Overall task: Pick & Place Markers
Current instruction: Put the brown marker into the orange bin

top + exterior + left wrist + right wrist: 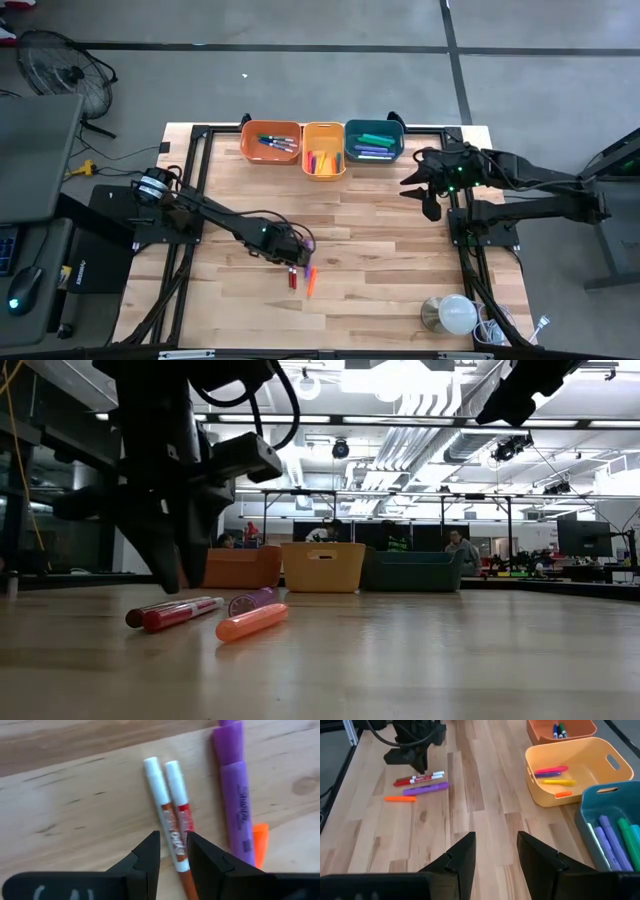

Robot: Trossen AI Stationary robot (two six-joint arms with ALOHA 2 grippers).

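Observation:
Two red-and-white markers [172, 820] lie side by side on the wood, with a purple highlighter [235, 795] and an orange marker [259, 840] beside them. In the high view they lie at the table's near middle [293, 278]. My left gripper [173, 851] is low over them and open. Its fingers stand on either side of one red marker's barrel, and a strip of wood shows between that marker and one finger. My right gripper [496, 855] is open and holds nothing. It hovers at the table's right side [425, 190], near the teal bin.
Three bins stand in a row at the far edge: orange [271, 143], yellow [323, 150] and teal [373, 140], each with markers inside. A white round lamp-like object [455, 315] sits at the near right corner. Bare wood lies between the loose markers and the bins.

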